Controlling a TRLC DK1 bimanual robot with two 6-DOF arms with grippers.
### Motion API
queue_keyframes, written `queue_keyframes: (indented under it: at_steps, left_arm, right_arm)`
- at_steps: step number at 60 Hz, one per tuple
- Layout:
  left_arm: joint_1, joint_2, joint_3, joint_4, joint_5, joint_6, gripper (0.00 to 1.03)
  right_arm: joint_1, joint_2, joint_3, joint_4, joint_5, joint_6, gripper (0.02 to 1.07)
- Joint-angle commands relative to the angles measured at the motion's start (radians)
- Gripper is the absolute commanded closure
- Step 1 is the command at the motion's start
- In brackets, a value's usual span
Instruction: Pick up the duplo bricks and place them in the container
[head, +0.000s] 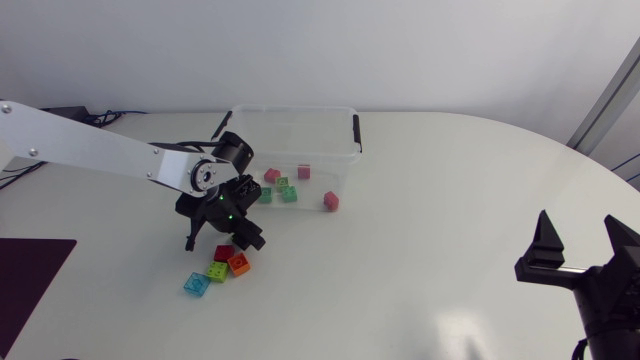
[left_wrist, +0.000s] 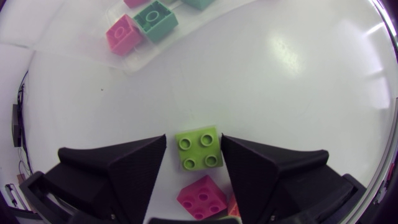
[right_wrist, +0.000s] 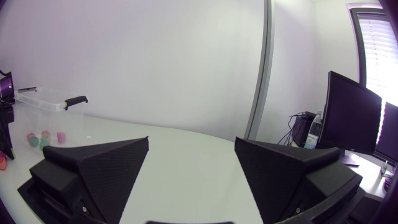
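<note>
The clear container (head: 345, 125) stands at the far middle of the worktop (head: 420, 250), its lid off. It holds pink bricks (head: 304, 171) and green bricks (head: 289, 194), perhaps three of each, though the left arm hides its left corner. Just near of it, loose on the smooth white surface, lie a red brick (head: 224, 253), an orange brick (head: 239, 263), two lime bricks (left_wrist: 199, 148) and a translucent blue brick (head: 196, 284). The left claw (left_wrist: 193, 138) hangs over this cluster with its matte wedge fingers apart, and one four-studded lime brick shows between them. The right claw (head: 578, 225) sits at the near right, fingers wide apart and holding nothing.
</note>
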Motion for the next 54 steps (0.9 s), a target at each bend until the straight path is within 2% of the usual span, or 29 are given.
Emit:
queue_keyframes:
  at_steps: [1, 8, 20, 25, 33, 37, 39, 49, 54]
  left_arm:
    - [-0.002, 0.025, 0.012, 0.001, -0.002, -0.028, 0.73]
    - [-0.002, 0.024, 0.007, -0.004, -0.002, -0.028, 0.78]
    - [-0.015, -0.188, 0.038, -0.134, 0.001, -0.028, 0.80]
    - [-0.024, -0.297, 0.130, -0.206, 0.016, -0.031, 0.80]
    - [-0.025, -0.349, 0.283, -0.220, 0.056, -0.044, 0.80]
    - [-0.024, -0.338, 0.319, -0.119, 0.104, -0.053, 0.79]
    - [-0.022, -0.317, 0.335, -0.114, 0.127, -0.056, 0.79]
    - [-0.024, -0.205, 0.331, 0.058, 0.156, -0.071, 0.78]
    - [-0.008, -0.127, 0.360, 0.079, 0.171, -0.074, 0.77]
  right_arm:
    - [-0.003, -0.007, -0.027, -0.008, 0.000, -0.007, 0.07]
    - [-0.003, -0.007, -0.027, -0.008, 0.000, -0.007, 0.07]
    - [-0.003, -0.007, -0.027, -0.008, 0.000, -0.007, 0.07]
    - [-0.003, -0.007, -0.027, -0.008, 0.000, -0.007, 0.07]
    - [-0.003, -0.007, -0.027, -0.008, 0.000, -0.007, 0.07]
    - [-0.003, -0.007, -0.027, -0.008, 0.000, -0.007, 0.07]
    - [-0.003, -0.007, -0.027, -0.008, 0.000, -0.007, 0.07]
    - [-0.003, -0.007, -0.027, -0.008, 0.000, -0.007, 0.07]
    - [-0.003, -0.007, -0.027, -0.008, 0.000, -0.007, 0.07]
